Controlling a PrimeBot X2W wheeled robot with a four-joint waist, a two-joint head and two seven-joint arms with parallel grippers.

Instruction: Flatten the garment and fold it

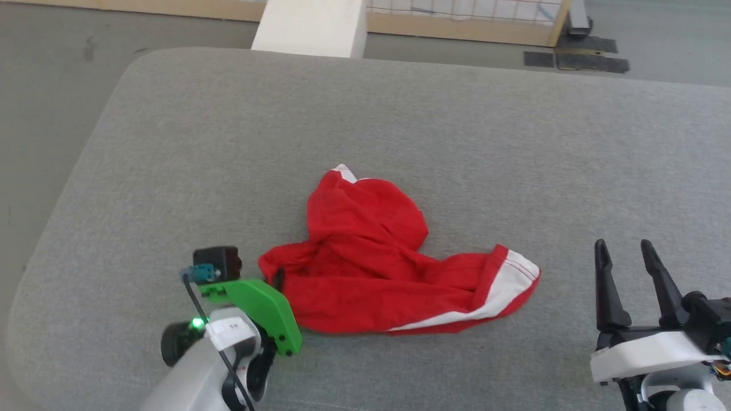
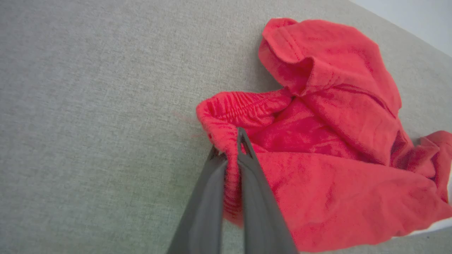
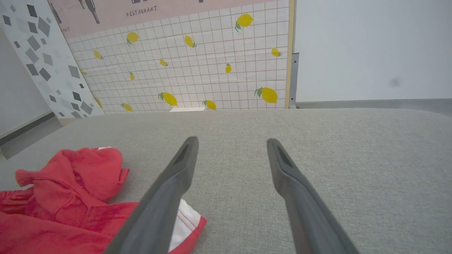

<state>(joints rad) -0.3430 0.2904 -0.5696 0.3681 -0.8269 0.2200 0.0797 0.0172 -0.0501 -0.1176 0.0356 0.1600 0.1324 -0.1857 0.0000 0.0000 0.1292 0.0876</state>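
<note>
Left gripper [image 2: 229,146] is clamped on the garment [image 1: 365,274], a thin pinch at the fold of the gathered waistband [image 2: 247,104]. Right gripper [image 1: 622,251] is wide, holding nothing, over bare pad [image 1: 457,114] to the right of the cloth and apart from it. The garment lies crumpled mid-pad.

My read: start of flattening. Lift low and draw the waistband left and toward the robot, so the cloth drags out flat instead of bunching. Can't tell if the pinch has one layer or two, so check before pulling hard. Right gripper should take the hem [image 1: 511,282], its nearest edge, and pull the opposite way.

Orientation: long axis runs left-right in head view, waistband end left, white-trimmed hem end right. The other leg [image 1: 354,200] is flopped up toward the far side and needs laying out.
</note>
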